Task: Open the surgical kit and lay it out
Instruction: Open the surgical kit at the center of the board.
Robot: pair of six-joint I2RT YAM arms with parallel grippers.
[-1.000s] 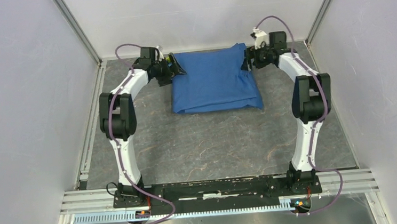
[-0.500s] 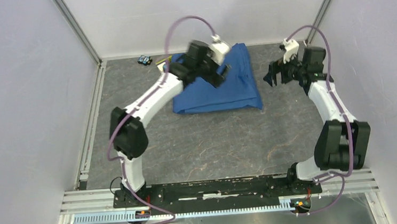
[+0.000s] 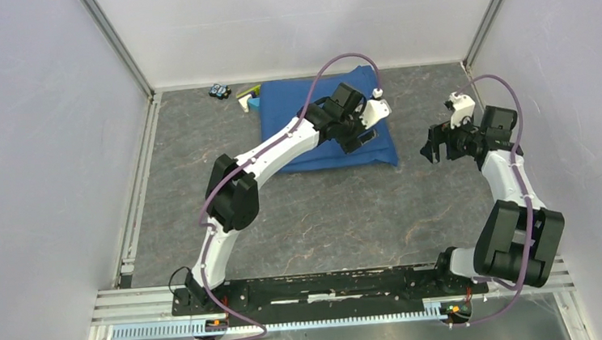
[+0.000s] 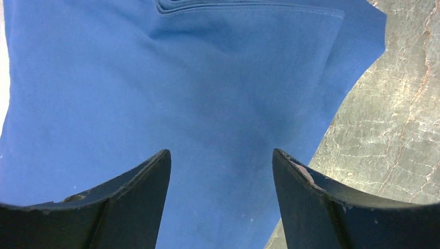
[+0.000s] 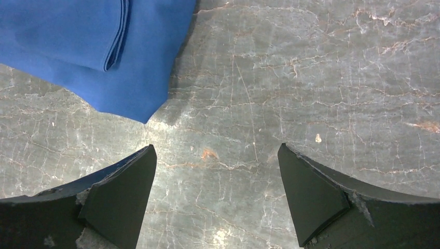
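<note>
Cloth first: the large blue cloth wrap [image 3: 285,110] lies folded shut as a flat bundle on the grey marbled bench [image 3: 326,217], toward the far end and about midway across. Its layered hems show along the right-hand edge and at the near right corner, which comes to a point on the stone. What is inside cannot be seen. The left gripper [image 4: 220,153] hangs over the wrap's right half, pointing down at the cloth. Its jaws are apart with only blue fabric showing between them, and I cannot tell whether the tips touch it. The right gripper [image 5: 217,148] is off the wrap, just to the right of its near right corner, over bare bench, jaws spread wide and holding nothing. At the wrap's far left corner a small white-yellow-blue block toy [image 3: 247,98] sits just beside the cloth. A small dark object [image 3: 219,90] lies a little further left of that.
</note>
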